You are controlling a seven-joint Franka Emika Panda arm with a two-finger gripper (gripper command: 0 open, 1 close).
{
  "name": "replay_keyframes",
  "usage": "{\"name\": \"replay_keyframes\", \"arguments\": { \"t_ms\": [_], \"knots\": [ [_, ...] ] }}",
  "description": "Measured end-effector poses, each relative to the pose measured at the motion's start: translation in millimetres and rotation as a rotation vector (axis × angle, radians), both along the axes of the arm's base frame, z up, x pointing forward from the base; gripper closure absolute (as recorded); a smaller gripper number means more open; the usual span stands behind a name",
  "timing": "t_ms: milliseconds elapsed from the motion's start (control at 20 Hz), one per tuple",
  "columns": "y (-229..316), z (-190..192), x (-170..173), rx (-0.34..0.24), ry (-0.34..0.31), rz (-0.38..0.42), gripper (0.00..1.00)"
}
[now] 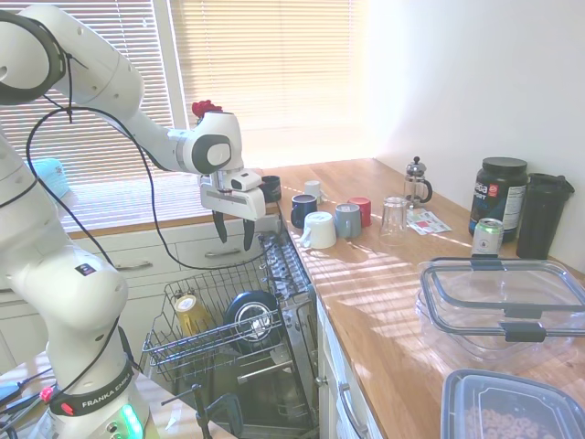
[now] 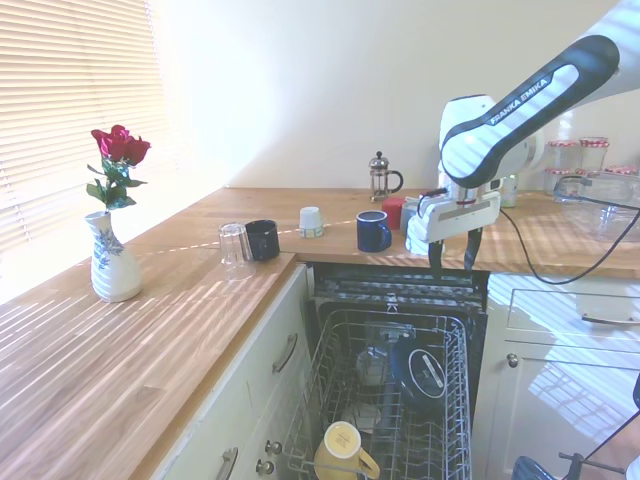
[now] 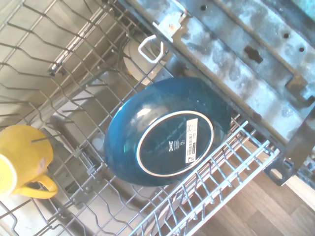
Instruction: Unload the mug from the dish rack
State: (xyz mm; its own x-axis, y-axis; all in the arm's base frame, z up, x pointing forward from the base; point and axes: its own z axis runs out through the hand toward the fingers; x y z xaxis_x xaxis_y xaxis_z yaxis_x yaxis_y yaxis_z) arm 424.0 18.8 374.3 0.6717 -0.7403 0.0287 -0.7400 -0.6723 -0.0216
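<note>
The yellow mug (image 2: 343, 449) sits in the front corner of the dish rack (image 2: 452, 420), at the end farthest from the tabletop (image 2: 150, 330), upside down among the prongs with its handle pointing outward. In the wrist view the mug (image 3: 22, 162) shows with a wire prong crossing its side. Next to it, further into the dish rack (image 1: 196, 343), a dark blue bowl (image 2: 420, 372) leans on its edge, its underside with a white ring and label facing up toward the wrist camera (image 3: 167, 132). A pale cup with a white handle (image 3: 147, 51) lies deeper in the rack behind the bowl.

The tool (image 1: 231, 230) hangs above the rear part of the rack, well apart from the mug (image 1: 192, 315), fingers pointing down and spread, holding nothing.

On the tabletop behind the rack stand a blue mug (image 2: 373, 231), a red mug (image 2: 392, 212), a small white cup (image 2: 311, 222), a black mug (image 2: 262, 240), a clear glass (image 2: 233, 244) and a coffee press (image 2: 380, 177). A vase with red roses (image 2: 113, 240) stands near the window.
</note>
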Motion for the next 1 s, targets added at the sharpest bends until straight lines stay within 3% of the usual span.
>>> {"name": "replay_keyframes", "arguments": {
  "t_ms": [250, 400, 600, 750, 1000],
  "knots": [
    [15.3, -10.8, 2.1, -0.007, 0.026, 0.054, 0.00],
    [42.7, -30.7, 7.4, -0.028, 0.052, 0.119, 0.00],
    [85.5, -58.5, 9.0, -0.081, 0.032, 0.236, 0.00],
    [123.7, -91.5, 2.5, -0.117, 0.035, 0.320, 0.00],
    [165.2, -154.2, -13.7, -0.120, 0.066, 0.409, 0.00]
  ]
}}
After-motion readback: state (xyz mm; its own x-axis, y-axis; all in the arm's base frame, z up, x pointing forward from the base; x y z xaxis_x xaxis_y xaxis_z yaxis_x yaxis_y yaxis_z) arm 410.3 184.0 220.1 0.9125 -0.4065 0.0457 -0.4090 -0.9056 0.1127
